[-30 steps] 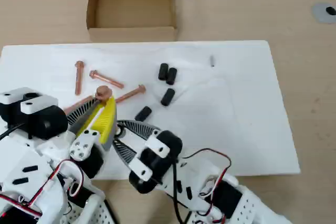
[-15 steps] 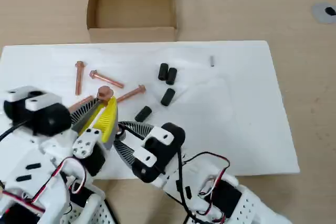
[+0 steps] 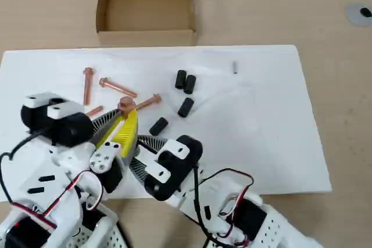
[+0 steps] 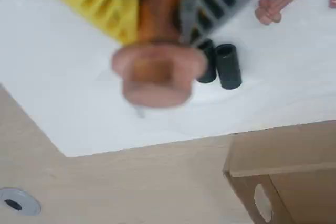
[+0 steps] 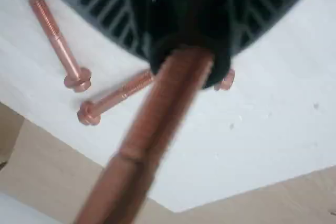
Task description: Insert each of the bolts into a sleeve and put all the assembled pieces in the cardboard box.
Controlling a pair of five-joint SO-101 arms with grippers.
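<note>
Resting between the yellow and grey fingers of the left gripper [image 3: 123,115], which is clenched on its shaft, a copper bolt [image 4: 157,74] is held over the near left part of the white board [image 3: 261,132], its flanged head sticking out past the fingertips. In the right wrist view the bolt's threaded end meets the mouth of a black sleeve [image 5: 191,32], and the right gripper [image 5: 190,17] is clamped on that sleeve from both sides; how far the thread sits inside cannot be told. From above, the right gripper [image 3: 135,150] sits just beside the left one, nearer the board's front edge. Four loose bolts [image 3: 118,88] lie flat on the board close around the held bolt's head, one partly hidden under the left arm. Four spare sleeves [image 3: 186,107] lie a little toward the middle: two touching side by side, one near them, and one close to the grippers. The cardboard box [image 3: 145,38] stands open on the table [image 3: 337,85], just past the board's far edge.
</note>
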